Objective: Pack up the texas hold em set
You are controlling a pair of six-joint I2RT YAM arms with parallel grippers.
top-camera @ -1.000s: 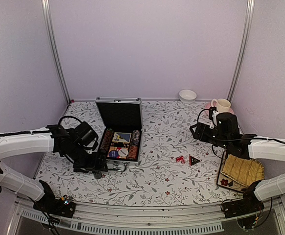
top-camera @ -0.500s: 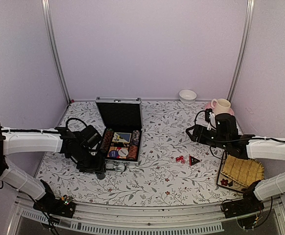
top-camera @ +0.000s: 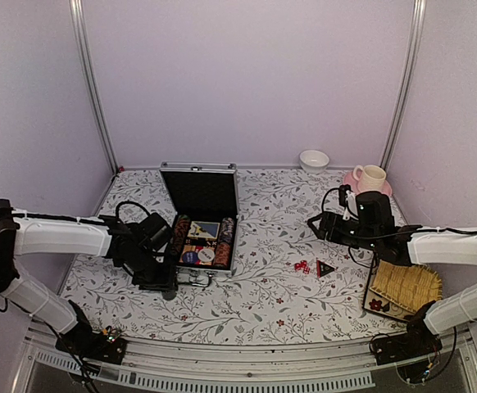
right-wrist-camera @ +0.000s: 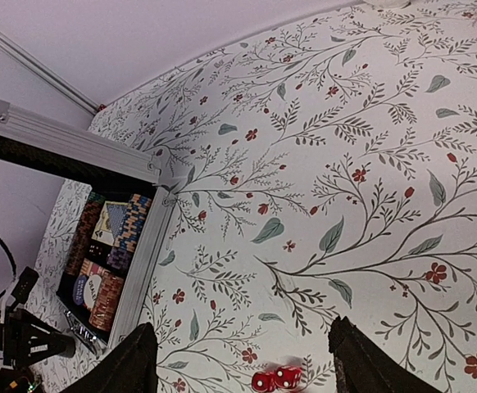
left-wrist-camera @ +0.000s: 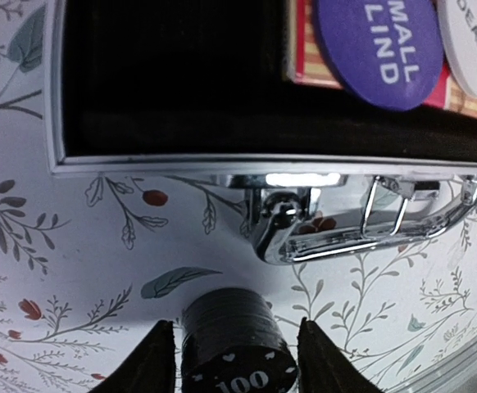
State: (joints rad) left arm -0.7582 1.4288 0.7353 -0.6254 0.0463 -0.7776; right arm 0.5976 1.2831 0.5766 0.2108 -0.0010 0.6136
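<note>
Top view: briefcase sits open mid-table, lid upright at the back. It holds chip rows down the left and right sides, with cards between them. Left fingers are down at the case's front-left corner; their gap isn't readable from here. Right fingers hang over bare table well right of the case. Red dice and triangular marker lie side by side on the table, outside the case. Yellow tray is at the right edge, cream cup on its pink saucer back right.

Left wrist: left fingers sit narrow, bracketing a black chip stack marked 100 that stands on the table just in front of the case handle. Can't tell whether they press it or just flank it. Case corner compartment shows black lining; blue blind button and white dealer button sit further in.

Right wrist: right fingers are spread wide with nothing held. The dice show on the table between them. Open case is far left.
</note>
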